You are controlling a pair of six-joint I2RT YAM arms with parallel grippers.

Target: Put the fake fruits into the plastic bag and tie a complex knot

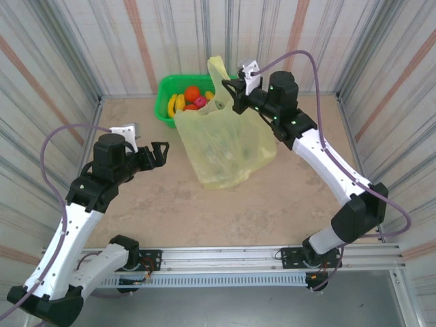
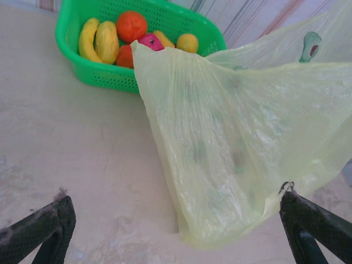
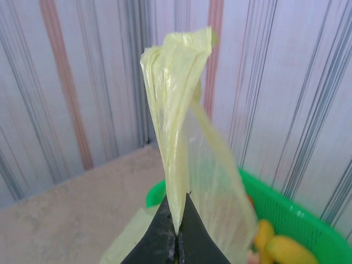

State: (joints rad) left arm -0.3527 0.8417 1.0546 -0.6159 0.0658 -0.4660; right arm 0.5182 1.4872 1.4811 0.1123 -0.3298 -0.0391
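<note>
Fake fruits (image 1: 187,99) lie heaped in a green basket (image 1: 163,87) at the far side of the table (image 1: 204,211), up against the striped back wall. Starting from the left, the left gripper (image 1: 161,151) hangs well above the tabletop with its jaws spread wide and nothing between them. It sits at about nine o'clock from the plastic bag (image 1: 225,146) and a little apart from it, pointing toward its side. From that wrist's view the two dark fingertips (image 2: 55,220) frame the bag's lower half, and the basket stands at about eleven o'clock. Two yellow bananas lie at the basket's left end, with an orange, a pink fruit and a small yellow one beside them. The bag is pale yellow-green and see-through. Its bottom rests crumpled on the table just in front of the basket and its far edge overlaps the basket's rim. Further right, at about twelve o'clock from the bag, the right gripper (image 1: 230,90) is pinched tight on one handle (image 3: 176,110). The handle stands up above the fingers as a twisted strip of film, and the rest of the bag hangs down from that grip.
</note>
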